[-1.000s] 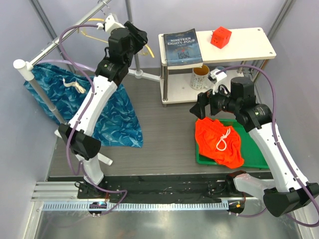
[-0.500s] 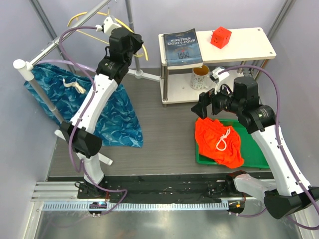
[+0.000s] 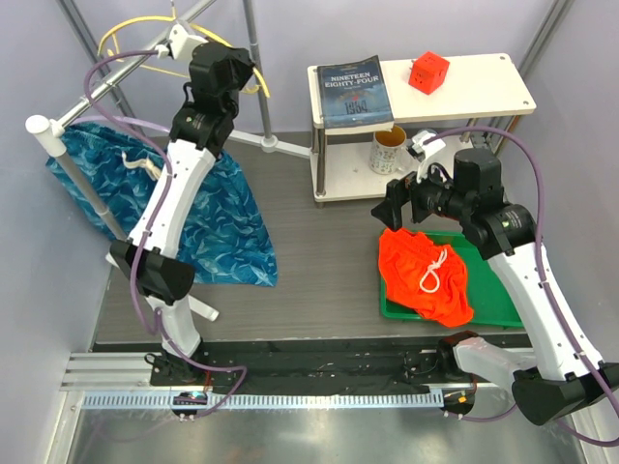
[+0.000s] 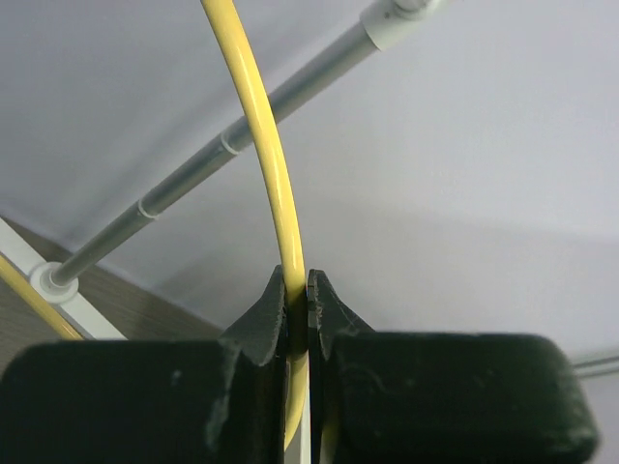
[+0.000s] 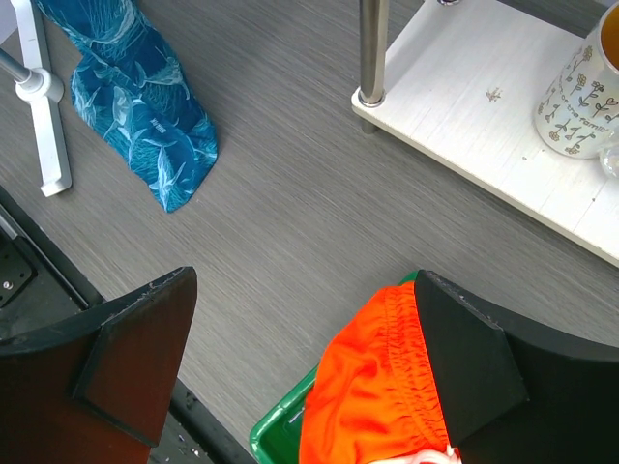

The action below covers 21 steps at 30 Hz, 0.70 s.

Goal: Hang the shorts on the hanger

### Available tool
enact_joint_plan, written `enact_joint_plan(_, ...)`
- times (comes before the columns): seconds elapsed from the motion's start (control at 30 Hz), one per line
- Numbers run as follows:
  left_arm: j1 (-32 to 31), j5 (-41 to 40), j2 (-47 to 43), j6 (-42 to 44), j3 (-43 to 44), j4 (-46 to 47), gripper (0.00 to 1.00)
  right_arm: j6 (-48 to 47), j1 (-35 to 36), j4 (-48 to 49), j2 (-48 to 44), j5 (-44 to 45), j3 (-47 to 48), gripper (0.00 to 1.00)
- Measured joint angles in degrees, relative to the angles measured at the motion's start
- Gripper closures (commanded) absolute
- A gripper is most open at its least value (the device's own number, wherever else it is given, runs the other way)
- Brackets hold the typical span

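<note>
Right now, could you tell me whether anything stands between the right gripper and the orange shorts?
Nothing visible does. The open right gripper hangs over the edge of the shorts in the green tray; only floor and fabric show between its fingers.

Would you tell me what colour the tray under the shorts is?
The tray is green, clearest in the top external view.

shorts [image 3: 426,275] in tray [image 3: 491,285] at right, hanger [image 4: 276,164] far left; shelf [image 3: 474,82] behind tray
</note>
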Motion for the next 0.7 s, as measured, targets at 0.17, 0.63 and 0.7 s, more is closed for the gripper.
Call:
enact_joint_plan(0.17, 3.0, 1.1, 0.0, -5.7, -2.4, -0.6, 1.00, 0.0, 0.0, 0.0, 0.1, 0.0, 0.3, 0.00)
enact_joint_plan(0.63, 5.1, 10.5, -0.2, -11.6, -10.0, -2.9, 1.00, -0.2, 0.0, -0.2, 2.0, 0.0, 1.8, 0.00)
enact_joint_plan(0.7, 4.1, 12.0, -0.8, -10.7, -12.7, -2.8, 1.00, -0.2, 0.0, -0.3, 2.6, -0.1, 2.1, 0.00)
